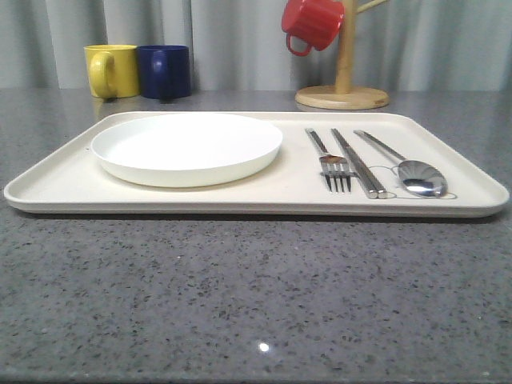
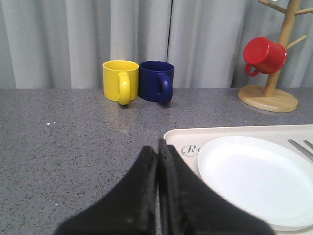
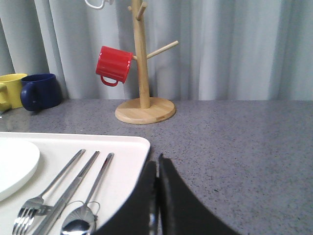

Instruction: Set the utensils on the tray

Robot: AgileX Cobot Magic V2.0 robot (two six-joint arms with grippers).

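The cream tray (image 1: 64, 188) lies across the middle of the table. On its left half rests the round white plate (image 1: 186, 147). On its right half lie the fork (image 1: 330, 161), the chopsticks (image 1: 358, 163) and the spoon (image 1: 412, 169), side by side. My left gripper (image 2: 157, 147) is shut and empty, over the bare table just off the tray's (image 2: 234, 132) near left corner, beside the plate (image 2: 254, 176). My right gripper (image 3: 157, 161) is shut and empty just off the tray's (image 3: 127, 147) right edge, near the spoon (image 3: 88, 205), chopsticks (image 3: 68, 191) and fork (image 3: 46, 188).
A yellow mug (image 1: 112, 70) and a blue mug (image 1: 165, 70) stand at the back left. A wooden mug stand (image 1: 342, 94) with a red mug (image 1: 312, 24) hanging on it stands at the back right. Grey curtains close the far side.
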